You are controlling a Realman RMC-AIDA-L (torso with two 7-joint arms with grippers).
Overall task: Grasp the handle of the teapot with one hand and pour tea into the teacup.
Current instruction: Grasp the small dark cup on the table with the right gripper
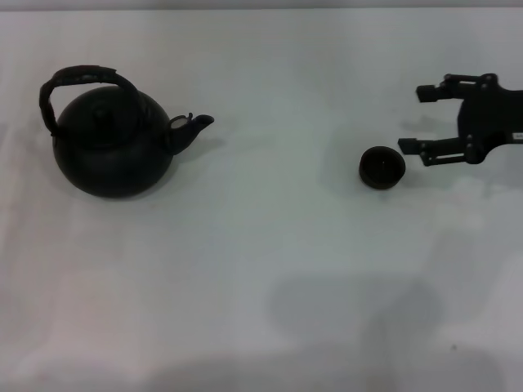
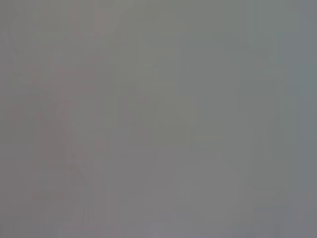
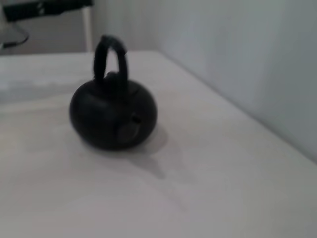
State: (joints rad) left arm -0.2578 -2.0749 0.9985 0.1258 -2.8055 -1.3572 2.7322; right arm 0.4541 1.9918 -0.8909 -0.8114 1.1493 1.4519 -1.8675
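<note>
We have the teapot point(image 1: 110, 143) sitting upright on the white bench point(image 1: 270, 261), over on our left side, its short spout point(image 1: 194, 126) aimed toward the teacup point(image 1: 382, 167), which stands well apart from it on our right. Our right gripper point(image 1: 417, 119) hovers just beside the teacup, fingers spread wide with nothing between them, the nearer finger close to the cup's rim but, as far as we can tell, not touching. Our left gripper is nowhere to be seen (its wrist camera shows only a blank grey field), so we cannot say how it stands.

We judge the teapot to be the heavy, rigid piece here: a round matte black body, probably cast iron or thick ceramic, and heavier again if it is full. The place to take it is the handle point(image 1: 82, 77), at the wrapped top of its arch above the lid, where the wrapping should give some friction and the weight hangs straight below. A hold off to one side would let the pot swing, and since the handle may pivot, the pot could rock as we tilt it. The knobbed lid point(image 3: 115, 75) looks loose enough to slide off in a steep pour. The teacup seems light and easily knocked, so our right gripper wants care near it
</note>
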